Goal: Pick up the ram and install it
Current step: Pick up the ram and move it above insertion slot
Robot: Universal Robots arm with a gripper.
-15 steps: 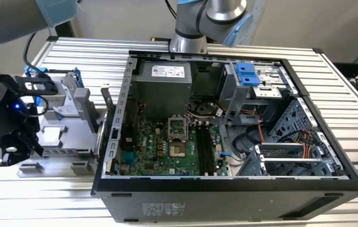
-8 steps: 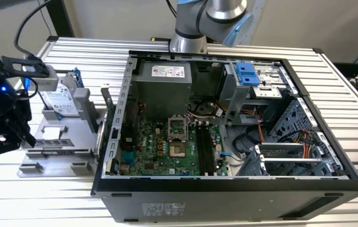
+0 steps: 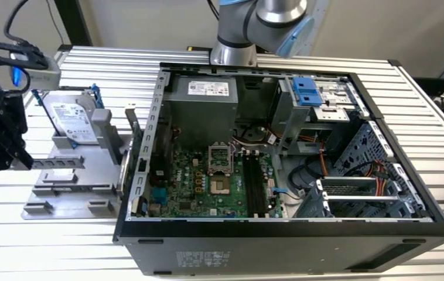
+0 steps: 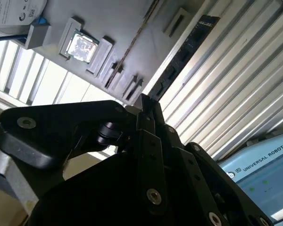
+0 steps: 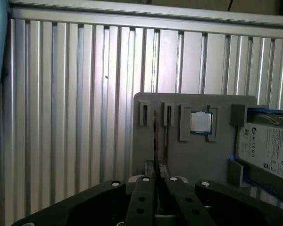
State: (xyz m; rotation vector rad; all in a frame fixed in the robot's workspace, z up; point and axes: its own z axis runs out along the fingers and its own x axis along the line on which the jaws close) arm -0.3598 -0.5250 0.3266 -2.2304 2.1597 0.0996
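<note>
The gripper (image 5: 155,165) looks pinched narrow on the near end of the ram (image 4: 181,59); the stick juts out ahead of the fingertips, long axis pointing away from the wrist; it is edge-on in the first wrist view, chip face showing in the second; beyond it lies the grey fixture (image 5: 217,160).

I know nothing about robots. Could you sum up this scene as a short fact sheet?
setting: ribbed aluminium table with an open black computer case and a grey plastic parts holder beside it
on holder: silver square processor chip; silver, white-labelled hard drive in a blue frame
ram: long, thin, dark circuit-board stick, at the holder, outside the case
gripper: black, its tip meeting one end of the ram in both wrist views
hold: the ram is gripped
install: not done
</note>
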